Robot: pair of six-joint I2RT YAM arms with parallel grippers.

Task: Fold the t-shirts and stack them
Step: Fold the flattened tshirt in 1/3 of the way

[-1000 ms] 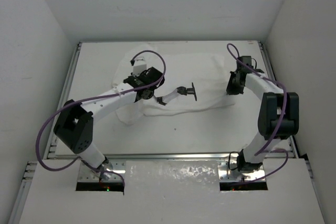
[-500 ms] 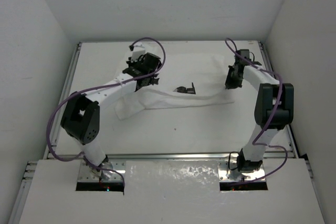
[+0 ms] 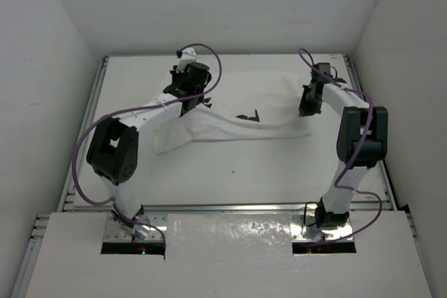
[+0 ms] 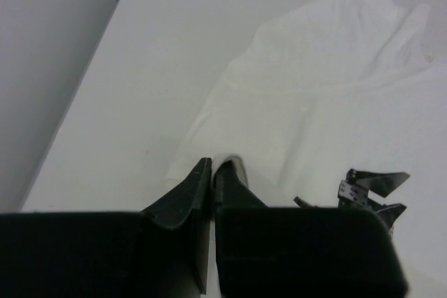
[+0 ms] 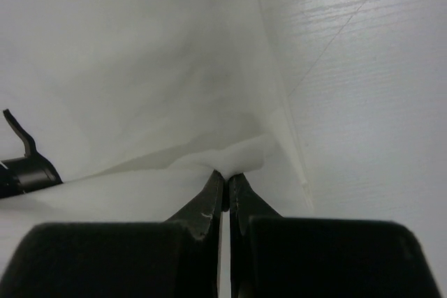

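The white t-shirt [image 3: 241,92] lies across the far half of the table [image 3: 230,169], folded over, with its near fold running from left to right. My left gripper [image 3: 191,100] is over the shirt's left part. In the left wrist view the gripper [image 4: 213,165] is shut on an edge of the t-shirt [image 4: 328,88]. My right gripper [image 3: 307,106] is at the shirt's right end. In the right wrist view that gripper [image 5: 227,174] is shut on a pinch of the t-shirt [image 5: 140,68].
A black print [image 3: 248,116], partly covered by the fold, is on the shirt between the grippers; parts of it also show in the left wrist view [image 4: 370,186] and the right wrist view [image 5: 24,165]. White walls enclose the table at left, right and back. A metal rail [image 3: 89,116] runs along the left edge.
Both arms have moved toward the far wall, each holding the shirt. The shirt's near edge has been carried back with them and the cloth now lies narrower.
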